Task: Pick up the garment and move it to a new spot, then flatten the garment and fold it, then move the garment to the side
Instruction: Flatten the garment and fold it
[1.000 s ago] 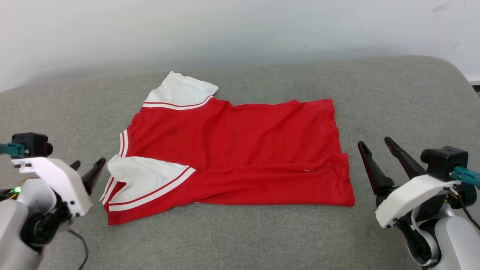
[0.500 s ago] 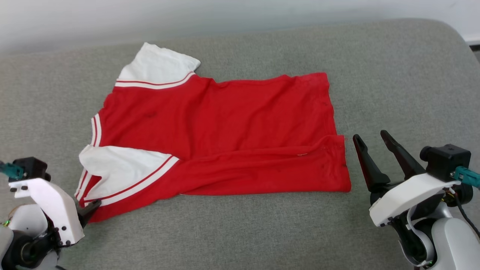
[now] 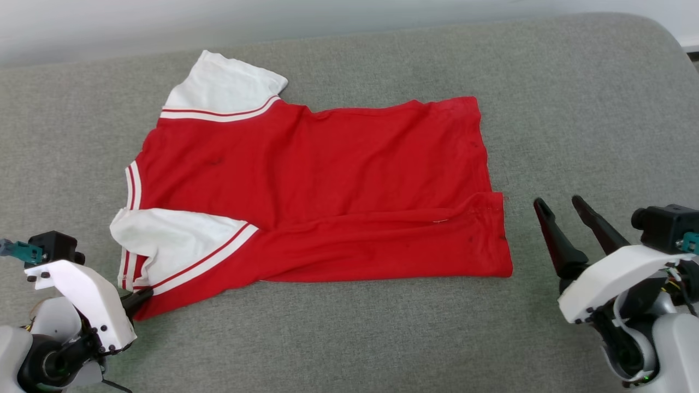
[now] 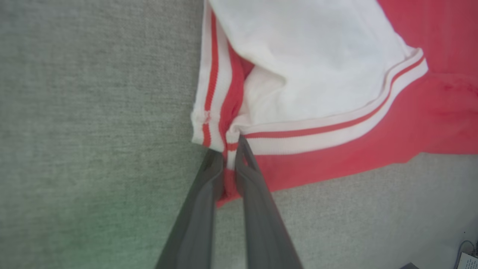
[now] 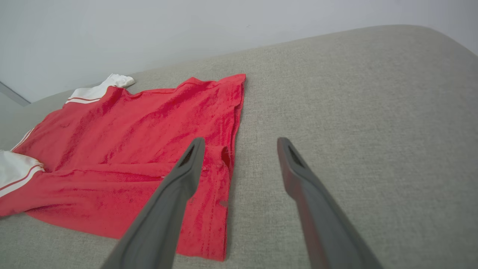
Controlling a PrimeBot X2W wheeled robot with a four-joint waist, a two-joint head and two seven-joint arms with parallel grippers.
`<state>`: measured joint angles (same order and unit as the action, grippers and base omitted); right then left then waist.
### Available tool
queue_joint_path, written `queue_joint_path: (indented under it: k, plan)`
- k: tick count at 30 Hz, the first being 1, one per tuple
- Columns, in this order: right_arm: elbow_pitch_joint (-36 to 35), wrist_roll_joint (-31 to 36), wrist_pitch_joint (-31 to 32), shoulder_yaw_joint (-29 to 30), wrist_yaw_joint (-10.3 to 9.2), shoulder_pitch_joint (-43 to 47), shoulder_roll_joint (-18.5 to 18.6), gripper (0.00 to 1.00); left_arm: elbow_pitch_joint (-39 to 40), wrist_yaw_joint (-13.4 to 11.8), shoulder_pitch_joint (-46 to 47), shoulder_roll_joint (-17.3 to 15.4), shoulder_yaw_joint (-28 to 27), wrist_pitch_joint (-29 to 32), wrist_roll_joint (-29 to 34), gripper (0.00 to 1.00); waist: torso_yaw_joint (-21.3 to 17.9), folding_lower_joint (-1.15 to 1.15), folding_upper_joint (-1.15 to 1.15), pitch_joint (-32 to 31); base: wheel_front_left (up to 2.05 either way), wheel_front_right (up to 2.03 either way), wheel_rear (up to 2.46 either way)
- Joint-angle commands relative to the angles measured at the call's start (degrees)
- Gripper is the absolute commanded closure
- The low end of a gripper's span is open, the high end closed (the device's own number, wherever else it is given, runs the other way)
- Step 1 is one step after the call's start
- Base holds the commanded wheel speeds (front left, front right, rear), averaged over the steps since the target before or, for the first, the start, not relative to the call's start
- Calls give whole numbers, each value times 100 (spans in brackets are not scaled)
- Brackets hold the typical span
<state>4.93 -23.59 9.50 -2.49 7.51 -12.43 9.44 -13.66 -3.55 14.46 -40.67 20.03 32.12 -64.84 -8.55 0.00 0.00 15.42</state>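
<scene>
From the head view we saw the garment (image 3: 327, 191) lying spread on the grey cushion (image 3: 573, 98), with its white sleeves toward our left and its hem toward our right. The left gripper (image 3: 143, 297) sat at the garment's near left corner, its dark tip touching the red edge below the striped sleeve trim. The right gripper (image 3: 558, 201) stood just beside the hem's near corner, clear of the cloth, its two fingers spread wide and empty.

In the left wrist view, the left gripper (image 4: 228, 153) had its fingers drawn almost together. They pinched a thin fold of the garment (image 4: 317, 74) where the red-and-white trim meets the red corner, and cloth showed in the narrow gap.

In the right wrist view, the right gripper (image 5: 241, 141) was wide apart and held nothing. The garment (image 5: 130, 149) lay flat on the cushion, its hem running just beside one finger; we could not tell whether they touched.
</scene>
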Motion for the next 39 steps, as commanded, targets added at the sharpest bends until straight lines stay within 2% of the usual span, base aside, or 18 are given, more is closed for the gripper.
queue_joint_path:
  k: [1, 5, 11, 15, 22, 26, 27, 28, 29, 39]
  plan:
    - [47, -115, 221, 92, -4, 30, 79, 0, -146, 70, -93, 204, 194, 10, 2, 100, 44, 0, 0, -75, 0, 0, 0]
    - [187, -243, 1062, 270, -4, 72, 229, 0, -99, 155, 92, 165, 133, -248, 169, 100, 133, 0, 0, -194, 0, 0, 0]
    - [343, -340, 2436, 391, -3, -160, 255, 0, 252, 89, 352, 83, 97, -441, 409, 100, 322, 0, 0, -173, 0, 0, 0]
    - [471, -395, 2885, 232, -3, -317, 179, 0, 485, 44, 476, 67, 101, -525, 532, 100, 450, 0, 0, -75, 0, 0, 0]
    - [990, -419, 3299, -13, -3, -624, 54, 0, 696, 27, 637, 120, 131, -644, 685, 100, 621, 0, 0, 100, 0, 0, 0]
    - [1364, -547, 3540, -341, -3, -695, -77, 0, 683, 53, 707, 178, 170, -699, 720, 100, 679, 0, 0, 168, 0, 0, 0]
    - [1429, -574, 3557, -419, -2, -709, -57, 29, 670, 56, 707, 200, 178, -707, 718, 100, 688, 0, 0, 176, 0, 0, 0]
    - [1486, -631, 3561, -473, -1, -730, -69, 82, 656, 62, 704, 214, 186, -724, 718, 100, 694, 0, 0, 179, 0, 0, 0]
    - [1521, -666, 3549, -511, 5, -758, -73, 100, 641, 68, 695, 225, 186, -734, 717, 100, 694, 0, 0, 174, 0, 0, 0]
    - [1445, -702, 3068, -497, -4, -993, 374, 100, 517, 72, 433, 290, 196, -892, 678, 100, 660, 0, 0, -133, 0, 0, 0]
